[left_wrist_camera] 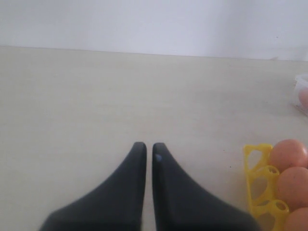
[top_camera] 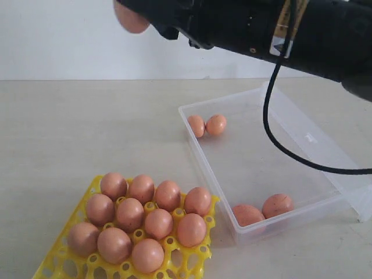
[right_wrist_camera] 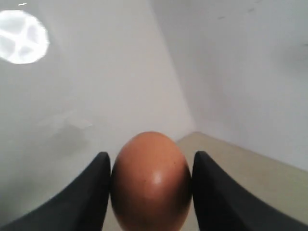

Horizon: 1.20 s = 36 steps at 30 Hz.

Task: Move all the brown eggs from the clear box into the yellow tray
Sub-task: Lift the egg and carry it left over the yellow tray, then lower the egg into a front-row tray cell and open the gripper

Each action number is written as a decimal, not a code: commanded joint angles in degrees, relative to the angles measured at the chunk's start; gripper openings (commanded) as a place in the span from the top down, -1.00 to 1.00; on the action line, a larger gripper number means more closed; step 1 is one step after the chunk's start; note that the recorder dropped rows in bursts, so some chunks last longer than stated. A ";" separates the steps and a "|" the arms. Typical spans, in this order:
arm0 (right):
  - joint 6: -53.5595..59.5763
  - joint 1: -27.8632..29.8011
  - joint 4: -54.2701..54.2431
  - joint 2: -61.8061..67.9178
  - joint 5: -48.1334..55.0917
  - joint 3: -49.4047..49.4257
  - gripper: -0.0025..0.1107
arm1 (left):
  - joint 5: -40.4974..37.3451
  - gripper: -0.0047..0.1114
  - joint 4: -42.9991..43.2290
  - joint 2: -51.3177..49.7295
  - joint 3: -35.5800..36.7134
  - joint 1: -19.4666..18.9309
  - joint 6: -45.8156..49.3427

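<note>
My right gripper (right_wrist_camera: pixel 150 161) is shut on one brown egg (right_wrist_camera: pixel 150 183), held high above the table; in the exterior view that egg (top_camera: pixel 131 17) shows at the top, past the end of the black arm. The yellow tray (top_camera: pixel 200 251) at the front left holds several brown eggs (top_camera: pixel 129 214). The clear box (top_camera: pixel 200 156) holds two eggs at its far corner (top_camera: pixel 215 124) and two at its near corner (top_camera: pixel 277 205). My left gripper (left_wrist_camera: pixel 148 147) is shut with nothing in it, low over bare table beside the tray's edge (left_wrist_camera: pixel 253 179).
The box's hinged lid (top_camera: pixel 325 145) lies open to the right. A black cable (top_camera: pixel 273 122) hangs from the right arm over the box. A pale wall runs behind the table.
</note>
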<state>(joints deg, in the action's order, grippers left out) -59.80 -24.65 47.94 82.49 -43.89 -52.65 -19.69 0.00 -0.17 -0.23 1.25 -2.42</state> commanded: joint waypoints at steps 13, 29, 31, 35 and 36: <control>-0.96 3.41 13.08 -0.62 -18.58 26.72 0.96 | 0.35 0.85 0.00 0.17 0.23 0.03 0.24; 3.53 2.16 29.61 4.22 -4.12 26.51 0.96 | 0.35 0.85 0.00 0.17 0.23 0.03 0.24; 5.13 0.24 29.54 6.26 -4.00 25.64 0.96 | 0.35 0.85 0.00 0.17 0.23 0.03 0.24; 5.29 -2.82 29.04 9.01 -2.42 24.01 0.96 | 0.35 0.85 0.00 0.17 0.23 0.03 0.24; 5.39 -3.35 28.81 9.34 -0.94 23.91 0.96 | 0.35 0.85 0.00 0.17 0.23 0.03 0.24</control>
<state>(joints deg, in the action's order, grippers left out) -55.51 -26.65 77.22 90.95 -46.90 -27.94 -19.69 0.00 -0.17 -0.23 1.25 -2.42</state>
